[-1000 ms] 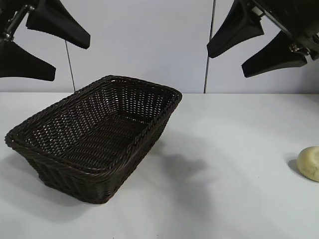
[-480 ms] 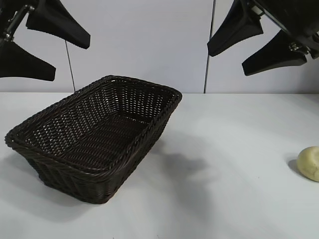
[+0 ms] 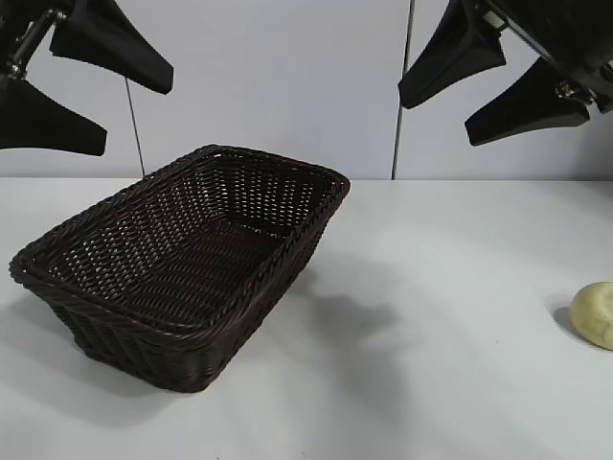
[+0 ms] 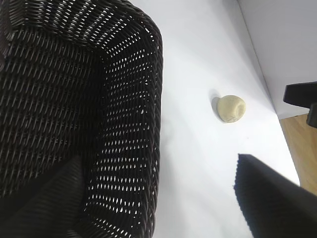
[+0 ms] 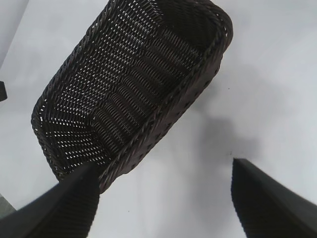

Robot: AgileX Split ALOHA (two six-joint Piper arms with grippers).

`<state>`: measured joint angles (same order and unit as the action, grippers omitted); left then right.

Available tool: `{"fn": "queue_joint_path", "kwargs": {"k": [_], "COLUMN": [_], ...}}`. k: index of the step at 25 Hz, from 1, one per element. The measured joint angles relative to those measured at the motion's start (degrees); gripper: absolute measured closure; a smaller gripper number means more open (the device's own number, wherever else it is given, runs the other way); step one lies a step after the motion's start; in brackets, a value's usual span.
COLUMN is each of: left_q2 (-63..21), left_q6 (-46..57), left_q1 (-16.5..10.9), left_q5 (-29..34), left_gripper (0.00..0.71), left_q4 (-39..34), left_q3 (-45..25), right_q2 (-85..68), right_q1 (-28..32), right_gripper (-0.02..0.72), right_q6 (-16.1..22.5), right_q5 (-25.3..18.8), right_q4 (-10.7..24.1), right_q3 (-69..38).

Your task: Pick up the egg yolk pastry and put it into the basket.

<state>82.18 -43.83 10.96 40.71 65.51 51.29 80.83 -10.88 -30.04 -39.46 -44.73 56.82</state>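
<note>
The pale yellow egg yolk pastry (image 3: pixel 595 313) lies on the white table at the far right edge, and also shows in the left wrist view (image 4: pixel 231 108). The dark woven basket (image 3: pixel 251 284) stands empty at the left centre; it shows in the left wrist view (image 4: pixel 148 89) and the right wrist view (image 5: pixel 163 114). My left gripper (image 3: pixel 139 110) hangs open high above the basket's left end. My right gripper (image 3: pixel 433 120) hangs open high at the upper right, well above and left of the pastry. Both are empty.
The white table (image 3: pixel 431 383) stretches between basket and pastry. A pale wall stands behind. In the left wrist view a strip of wooden floor (image 4: pixel 302 148) shows past the table's edge beyond the pastry.
The right gripper has shifted very slightly. The pastry, the basket and the left gripper have not moved.
</note>
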Motion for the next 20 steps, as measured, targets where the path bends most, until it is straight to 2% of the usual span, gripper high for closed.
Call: {"fn": "queue_joint_path", "kwargs": {"k": [6, 9, 15, 20], "left_q2": [-4.26, -6.76, -9.81, -10.01], "left_q6": [6.91, 16.57, 44.99, 61.4], "left_q1": [0.0, 0.04, 0.04, 0.04], "left_q5": [0.64, 1.37, 6.74, 8.39], "left_gripper": [0.105, 0.105, 0.105, 0.105], "left_q4": [-2.35, -9.48, -29.97, -39.4], "left_q3": [0.0, 0.0, 1.09, 1.78], "right_q2": [0.0, 0.0, 0.0, 0.0], "right_q1": [0.0, 0.0, 0.0, 0.0], "right_gripper": [0.165, 0.165, 0.165, 0.165], "right_q6": [0.0, 0.0, 0.0, 0.0], "right_q5": [0.0, 0.0, 0.0, 0.0], "right_q4": [0.0, 0.0, 0.0, 0.0], "right_q3": [0.0, 0.0, 0.0, 0.0]}}
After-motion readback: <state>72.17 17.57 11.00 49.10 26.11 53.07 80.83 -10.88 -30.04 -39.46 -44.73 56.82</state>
